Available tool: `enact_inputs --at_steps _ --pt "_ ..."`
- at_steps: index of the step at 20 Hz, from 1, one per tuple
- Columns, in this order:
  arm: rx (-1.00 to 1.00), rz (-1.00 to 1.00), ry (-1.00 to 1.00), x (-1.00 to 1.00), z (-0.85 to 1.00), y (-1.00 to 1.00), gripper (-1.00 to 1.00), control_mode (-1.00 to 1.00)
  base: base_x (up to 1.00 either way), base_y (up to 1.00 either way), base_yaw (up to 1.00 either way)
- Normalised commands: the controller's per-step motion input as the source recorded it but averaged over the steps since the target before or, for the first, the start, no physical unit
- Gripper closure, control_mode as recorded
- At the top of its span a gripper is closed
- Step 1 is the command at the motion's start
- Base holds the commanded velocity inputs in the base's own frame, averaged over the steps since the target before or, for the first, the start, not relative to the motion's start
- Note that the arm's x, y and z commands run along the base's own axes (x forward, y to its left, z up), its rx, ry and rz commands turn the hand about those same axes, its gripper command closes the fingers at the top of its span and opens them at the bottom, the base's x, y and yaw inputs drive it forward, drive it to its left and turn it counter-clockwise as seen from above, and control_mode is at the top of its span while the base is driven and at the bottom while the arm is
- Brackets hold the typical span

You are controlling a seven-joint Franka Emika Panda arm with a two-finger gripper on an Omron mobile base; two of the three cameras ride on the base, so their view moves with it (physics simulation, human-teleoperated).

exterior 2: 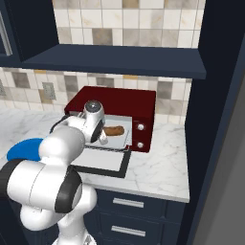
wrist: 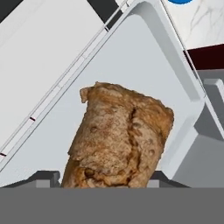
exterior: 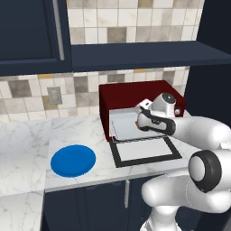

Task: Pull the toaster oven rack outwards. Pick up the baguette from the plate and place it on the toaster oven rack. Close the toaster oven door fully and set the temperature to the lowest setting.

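The white arm is reaching forward from the base and bending down at the wrist, so the gripper (exterior 2: 102, 139) is hanging right at the mouth of the toaster oven (exterior: 135, 95), pointing in over the pulled-out toaster oven rack (exterior: 125, 125). In the hand view the 2 dark fingertips (wrist: 43, 177) are standing apart on either side of the near end of the baguette (wrist: 120, 140); the bread is sitting between them, and whether the pads are touching it cannot be told. The jaws are standing wide.

The toaster oven door (exterior: 144, 151) is lying fully dropped open, flat on the marble counter (exterior: 27, 135) in front of the oven, its black frame facing up around the pale pane. The plate (exterior: 73, 160) is resting bare on the counter to the left of the door, well apart from the oven. The 2 pale knobs (exterior 2: 140, 135) are showing on the oven's right panel in the right base view. A dark shelf (exterior 2: 119, 60) is running above the oven, with tiled wall behind.

The baguette is just over the grey rack, seen in the right base view just right of the gripper, its far end pointing away from the hand. The arm's own wrist is covering part of the oven opening in the left base view.
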Motion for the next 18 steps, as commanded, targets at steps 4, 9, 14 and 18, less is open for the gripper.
enact_inputs --at_steps 4,9,14,18 --pt "0.00 0.00 0.00 0.05 -0.21 -0.24 1.00 -1.00 0.00 0.00 0.00" --pt "0.00 0.00 0.00 0.00 -0.17 -0.15 -1.00 -1.00 0.00 0.00 0.00" --pt "0.00 0.00 -0.02 0.00 -0.04 0.00 -1.00 -1.00 0.00 0.00 0.00" --pt "0.00 0.00 -0.16 0.00 0.00 0.23 -1.00 -1.00 0.00 0.00 0.00"
